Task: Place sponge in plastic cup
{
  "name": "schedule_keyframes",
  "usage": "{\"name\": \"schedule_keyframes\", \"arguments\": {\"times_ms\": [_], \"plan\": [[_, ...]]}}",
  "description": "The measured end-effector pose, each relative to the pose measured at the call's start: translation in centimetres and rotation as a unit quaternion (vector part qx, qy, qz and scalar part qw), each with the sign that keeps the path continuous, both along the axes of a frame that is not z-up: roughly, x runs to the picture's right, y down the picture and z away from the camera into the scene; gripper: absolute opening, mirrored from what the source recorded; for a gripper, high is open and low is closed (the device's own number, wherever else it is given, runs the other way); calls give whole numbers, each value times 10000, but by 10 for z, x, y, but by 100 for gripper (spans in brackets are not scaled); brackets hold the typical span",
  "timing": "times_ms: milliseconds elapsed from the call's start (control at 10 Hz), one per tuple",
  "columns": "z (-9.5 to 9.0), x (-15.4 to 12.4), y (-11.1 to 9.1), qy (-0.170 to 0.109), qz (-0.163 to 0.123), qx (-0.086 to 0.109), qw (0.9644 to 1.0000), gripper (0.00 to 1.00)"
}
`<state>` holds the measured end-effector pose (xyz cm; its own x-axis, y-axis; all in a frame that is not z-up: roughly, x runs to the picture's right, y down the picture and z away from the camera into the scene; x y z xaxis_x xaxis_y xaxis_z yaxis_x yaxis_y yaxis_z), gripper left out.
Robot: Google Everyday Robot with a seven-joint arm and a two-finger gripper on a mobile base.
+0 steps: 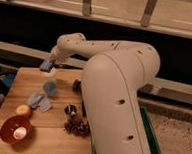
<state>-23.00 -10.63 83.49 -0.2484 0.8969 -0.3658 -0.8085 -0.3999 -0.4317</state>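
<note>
My gripper (47, 65) hangs over the far left part of the wooden table (54, 138), at the end of the large white arm (113, 88). It is shut with nothing seen in it, held above the tabletop. The blue plastic cup (50, 88) stands upright on the table just in front of and below the gripper, apart from it.
A crumpled blue-grey wrapper (37, 101), a yellow object (22, 110) and a red bowl (15, 129) holding a pale item lie at front left. A metal cup (70, 109) and a brown clump (76, 126) sit mid-table. A green bin (152, 138) stands to the right.
</note>
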Motion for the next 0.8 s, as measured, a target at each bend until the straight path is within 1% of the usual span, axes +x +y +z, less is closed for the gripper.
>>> {"name": "schedule_keyframes", "arguments": {"times_ms": [100, 200, 300, 400, 500, 600, 800], "plan": [[-11, 1, 11, -45, -67, -10, 10000, 0], [-22, 6, 28, -44, -91, -86, 9999, 0], [-28, 10, 45, -31, -80, -181, 9998, 0], [-31, 14, 60, -13, -46, -286, 9996, 0], [-29, 21, 77, 30, 44, -443, 9990, 0], [-25, 27, 90, 64, 156, -589, 9981, 0], [-18, 25, 102, 40, 283, -763, 9967, 0]]}}
